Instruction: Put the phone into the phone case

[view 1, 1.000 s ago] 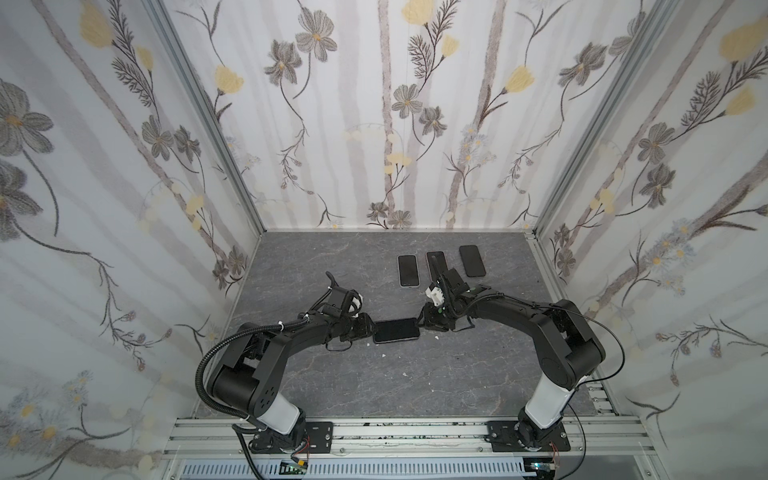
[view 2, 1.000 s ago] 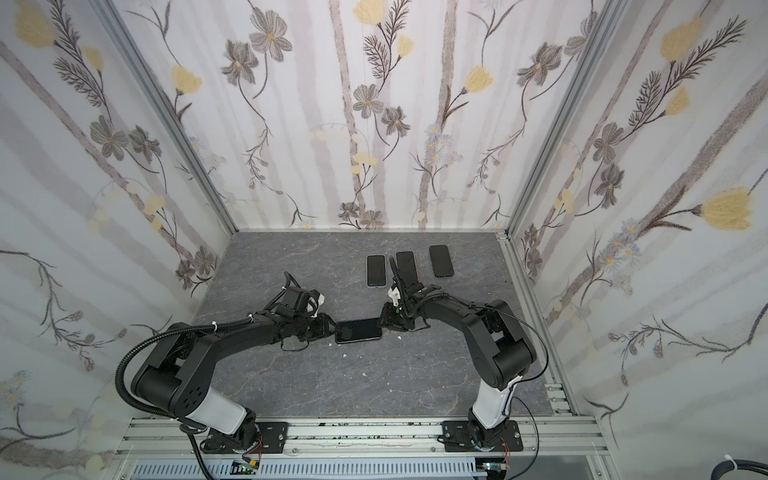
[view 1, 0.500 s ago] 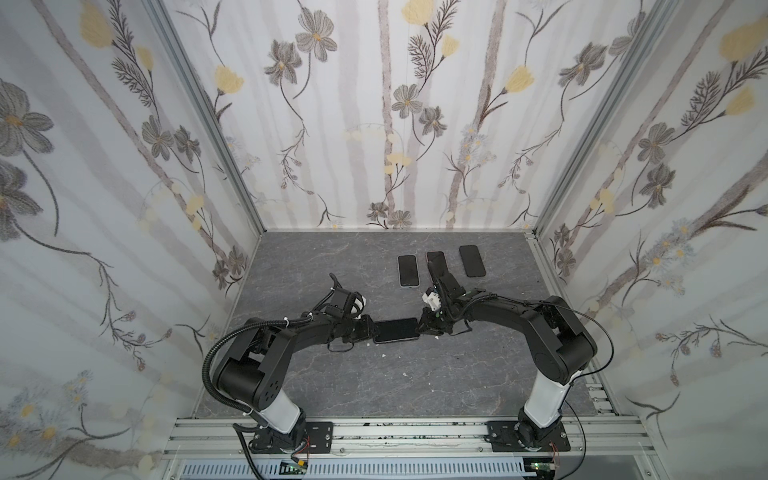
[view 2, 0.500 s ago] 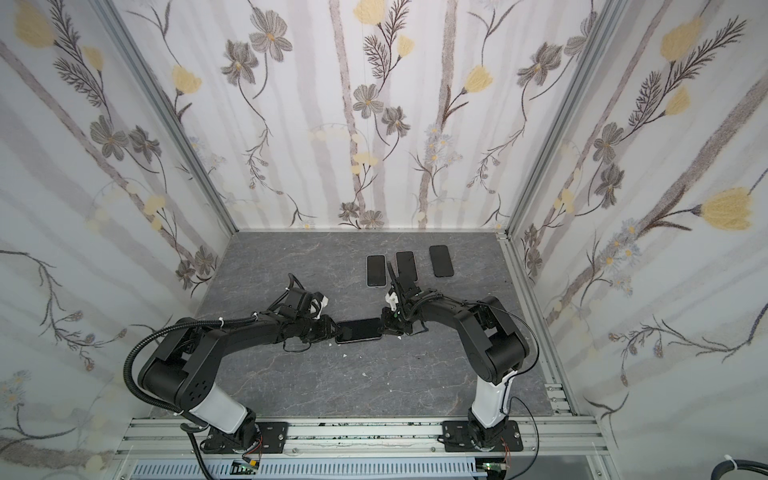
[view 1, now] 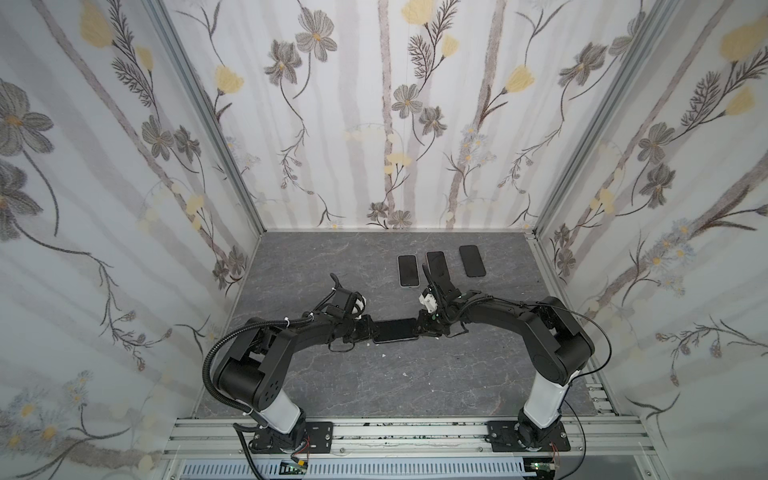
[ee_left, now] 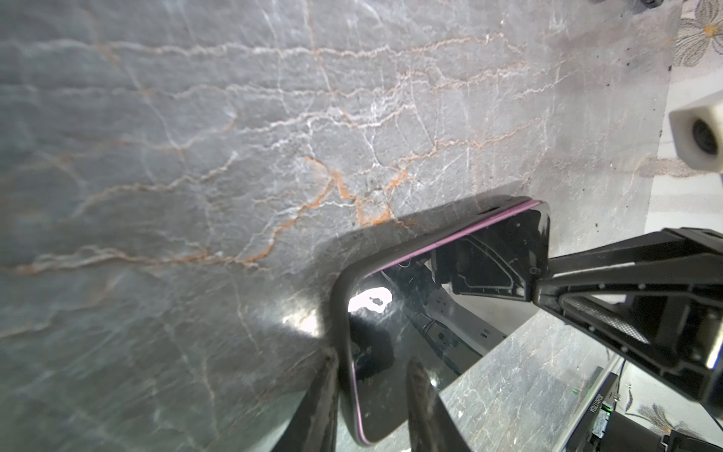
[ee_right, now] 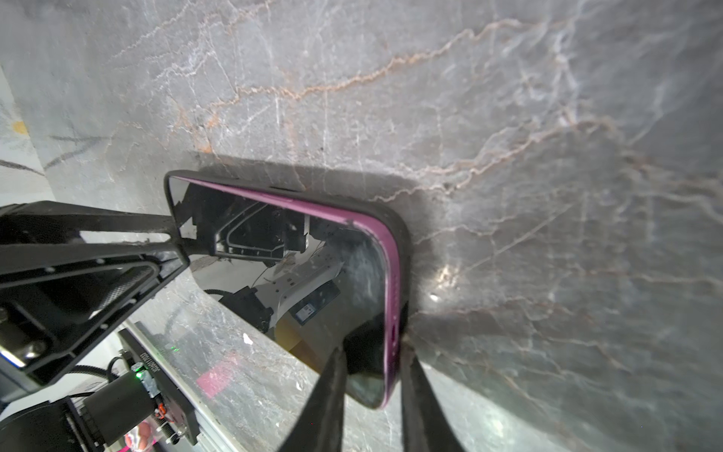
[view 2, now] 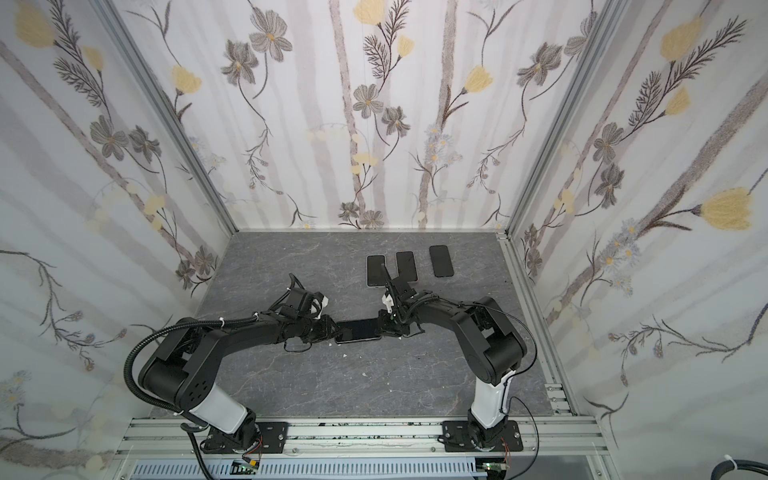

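In the middle of the desk [view 1: 332, 257], just below centre in both top views, the phone [view 1: 395, 330] lies flat and crosswise with an arm at each short end. The left gripper [view 1: 371, 331] is part open at the phone's left end and the right gripper [view 1: 419, 328] at its right end. In each wrist view one finger [ee_left: 319, 407] sits just outside the phone's short end and the other lies across the glass. The phone case [ee_right: 403, 250] already wraps the phone. A purple band of the phone's side shows above the dark rim along one long edge, widest at the corner nearest the right wrist camera. I judge this to be the seating step, nearly done. The next move calls for a squeeze or downward press along that proud edge while the other end is held steady. For room, the lower half of the desk is bare apart from a few white crumbs, and so is the left. At the upper right three spare phones [view 1: 472, 260] lie in a row, the middle one partly under the right arm, so any lift or swing there wants care.
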### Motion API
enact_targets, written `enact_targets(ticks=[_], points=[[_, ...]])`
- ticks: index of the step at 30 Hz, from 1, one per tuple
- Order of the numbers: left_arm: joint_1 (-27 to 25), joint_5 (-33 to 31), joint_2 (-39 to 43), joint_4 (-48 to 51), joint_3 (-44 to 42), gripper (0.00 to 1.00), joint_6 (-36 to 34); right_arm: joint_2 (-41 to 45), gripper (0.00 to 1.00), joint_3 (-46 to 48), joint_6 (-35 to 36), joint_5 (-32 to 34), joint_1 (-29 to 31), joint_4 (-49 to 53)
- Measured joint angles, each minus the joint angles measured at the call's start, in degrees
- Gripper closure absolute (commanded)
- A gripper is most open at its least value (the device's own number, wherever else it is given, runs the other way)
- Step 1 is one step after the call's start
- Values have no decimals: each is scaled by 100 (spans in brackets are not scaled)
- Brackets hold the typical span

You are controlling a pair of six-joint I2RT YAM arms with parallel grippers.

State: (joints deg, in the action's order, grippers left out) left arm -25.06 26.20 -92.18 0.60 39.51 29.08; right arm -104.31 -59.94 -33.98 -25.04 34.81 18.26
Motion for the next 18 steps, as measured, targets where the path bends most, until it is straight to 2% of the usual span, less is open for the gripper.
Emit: enact_targets(ticks=[11, 18], points=[[-13, -214, 42, 57, 13, 69, -66, 146, 87, 70, 116, 92, -15, 203], [0, -267, 42, 68, 13, 70, -81, -9, 94, 33, 107, -170, -39, 111]])
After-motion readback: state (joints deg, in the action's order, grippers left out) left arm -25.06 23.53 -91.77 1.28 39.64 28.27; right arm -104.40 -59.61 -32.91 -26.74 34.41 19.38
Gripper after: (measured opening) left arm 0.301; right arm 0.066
